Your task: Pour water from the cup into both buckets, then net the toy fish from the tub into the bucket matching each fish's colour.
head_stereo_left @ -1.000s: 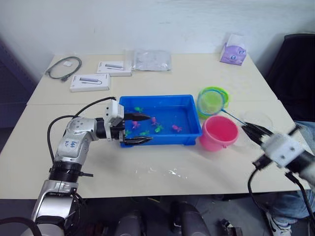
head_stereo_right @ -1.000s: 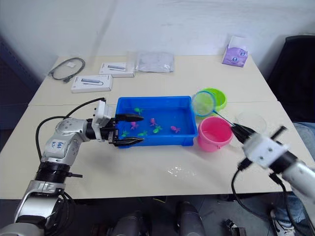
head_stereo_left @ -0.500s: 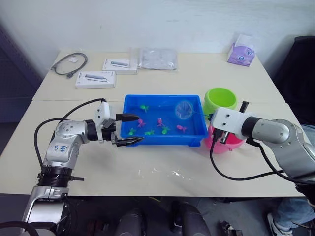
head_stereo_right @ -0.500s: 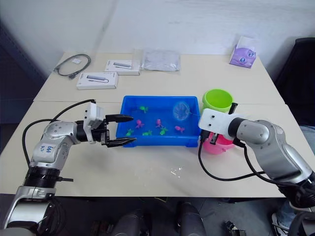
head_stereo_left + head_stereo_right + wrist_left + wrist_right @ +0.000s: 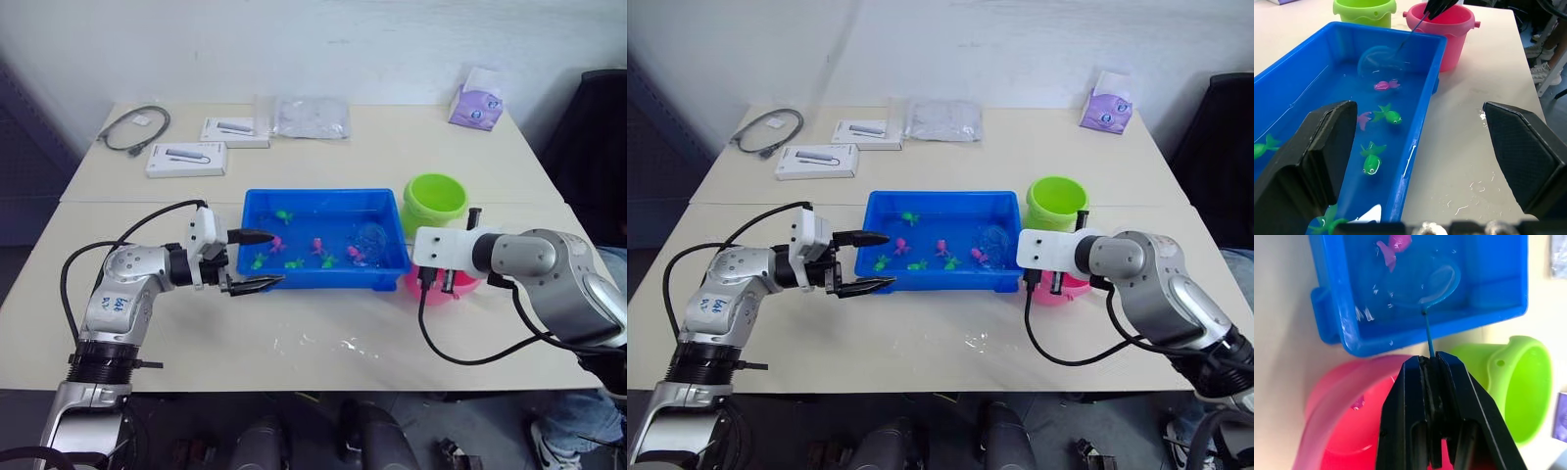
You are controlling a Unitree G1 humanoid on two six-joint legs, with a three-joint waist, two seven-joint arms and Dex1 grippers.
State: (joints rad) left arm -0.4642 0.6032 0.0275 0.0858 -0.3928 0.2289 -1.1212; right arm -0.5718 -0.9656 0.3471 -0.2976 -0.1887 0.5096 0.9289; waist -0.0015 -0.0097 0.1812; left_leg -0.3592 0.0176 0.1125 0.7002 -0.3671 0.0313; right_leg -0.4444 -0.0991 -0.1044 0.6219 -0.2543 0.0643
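Right tool (image 5: 1434, 363): clamped tight on the thin handle of the net (image 5: 1437, 281), above the pink bucket (image 5: 1347, 411); a second ago out over the worktop's right edge with the hoop up over the buckets, now drawn in beside the tub.
Net: hoop sunk in the water at the right end of the tub (image 5: 257, 204), just beside a pink fish (image 5: 1395, 245); half a second ago further back in the tub, in its right part.
Left tool (image 5: 252, 260): spread wide, gripping nothing, at the tub's left end, one finger over the rim, the other outside the front wall; placed much as a second ago.
Toy fish: green fish (image 5: 1370, 162) and pink ones scattered in the tub's water; one small pink shape on the inner wall of the pink bucket.
Green bucket (image 5: 436, 202): upright behind the pink one, near the tub's right end.
Worktop (image 5: 323, 343): wet patches in front of the tub.
Further back: two white boxes (image 5: 186, 159), a grey cable (image 5: 127, 127), a clear bag (image 5: 312, 117), a purple tissue pack (image 5: 476, 102).
Writing: blue marks on the left arm's shell, unreadable.
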